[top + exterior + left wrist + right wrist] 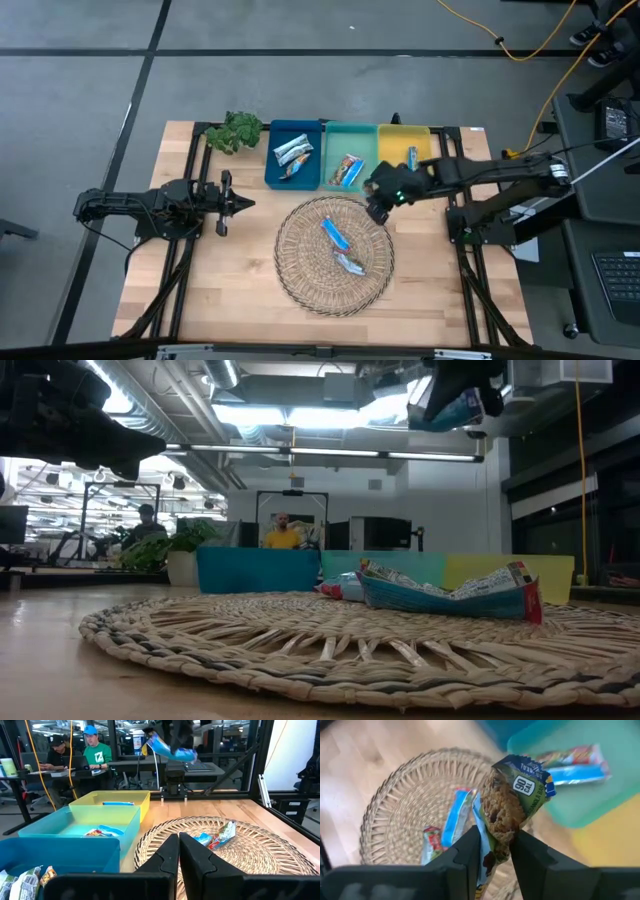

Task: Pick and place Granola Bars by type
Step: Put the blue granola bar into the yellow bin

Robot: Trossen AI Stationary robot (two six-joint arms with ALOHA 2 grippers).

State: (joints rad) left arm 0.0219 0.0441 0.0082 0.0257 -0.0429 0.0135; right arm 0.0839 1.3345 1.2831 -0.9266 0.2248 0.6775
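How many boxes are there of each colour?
Blue box: 1
Teal box: 1
Yellow box: 1
Total: 3 boxes
The right end effector holds a granola bar near the teal box. The left end effector waits on the table's left side.

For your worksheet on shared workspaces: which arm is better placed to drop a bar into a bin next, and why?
The right. Its gripper already grips a granola bar above the woven mat's edge, near the teal bin. The left gripper waits shut, holding nothing, off the mat.
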